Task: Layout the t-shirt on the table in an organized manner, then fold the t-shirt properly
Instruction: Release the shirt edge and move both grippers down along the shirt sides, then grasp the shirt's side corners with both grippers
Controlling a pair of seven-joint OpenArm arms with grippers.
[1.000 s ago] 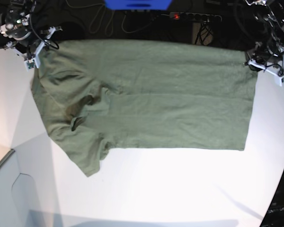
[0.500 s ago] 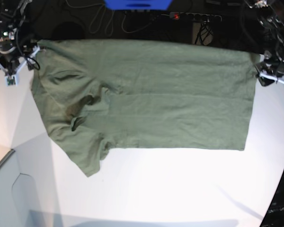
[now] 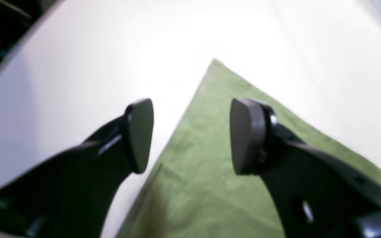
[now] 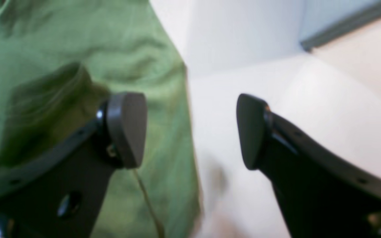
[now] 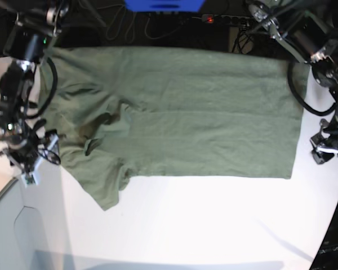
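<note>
Left wrist: left gripper [image 3: 190, 135] jaws parted, empty, over a shirt [image 3: 210, 172] corner on the table [image 3: 78, 66]. Right wrist: right gripper [image 4: 190, 130] jaws wide, empty, straddling the shirt's [image 4: 45, 66] edge. Base: shirt [image 5: 203, 112] flat, far edge at the table [image 5: 214, 225] rim, near side bare; no writing legible.

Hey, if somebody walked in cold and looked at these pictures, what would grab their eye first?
The green t-shirt, spread sideways over the far half of the white table, collar end at the base view's left with its near sleeve sticking out towards the camera. Next, the two open, empty claws flanking it: the right claw by that sleeve, the left claw beside the hem's near corner.
</note>
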